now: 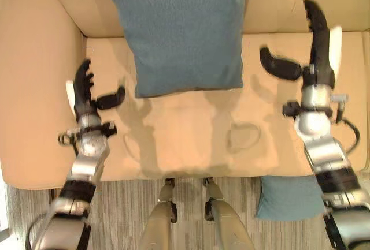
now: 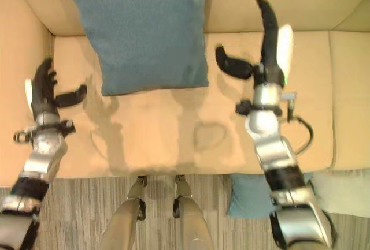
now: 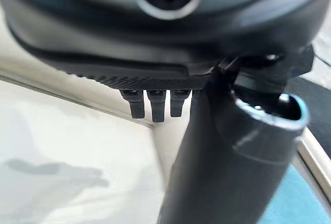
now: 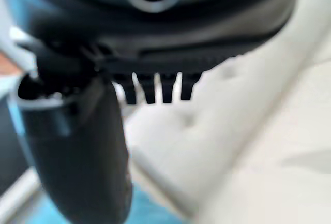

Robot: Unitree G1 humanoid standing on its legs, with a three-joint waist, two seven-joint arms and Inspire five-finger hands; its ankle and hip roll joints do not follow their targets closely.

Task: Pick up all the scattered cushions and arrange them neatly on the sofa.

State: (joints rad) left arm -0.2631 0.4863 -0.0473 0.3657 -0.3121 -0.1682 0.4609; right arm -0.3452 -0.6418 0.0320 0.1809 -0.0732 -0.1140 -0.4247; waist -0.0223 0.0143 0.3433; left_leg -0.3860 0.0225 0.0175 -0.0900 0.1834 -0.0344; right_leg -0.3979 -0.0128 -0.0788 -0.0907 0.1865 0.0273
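Blue cushion [image 1: 185,30] leans on the sofa [image 1: 191,140] between both empty, spread hands (left hand [image 1: 87,97], right hand [image 1: 315,59]), fingers straight.

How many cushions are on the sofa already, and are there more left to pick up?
One blue cushion already leans against the sofa back. Both the left hand and the right hand are open and hold nothing. A teal cushion and a pale cushion lie on the floor, to be picked up.

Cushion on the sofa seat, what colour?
Plain teal blue cushion, clearest in the left eye view.
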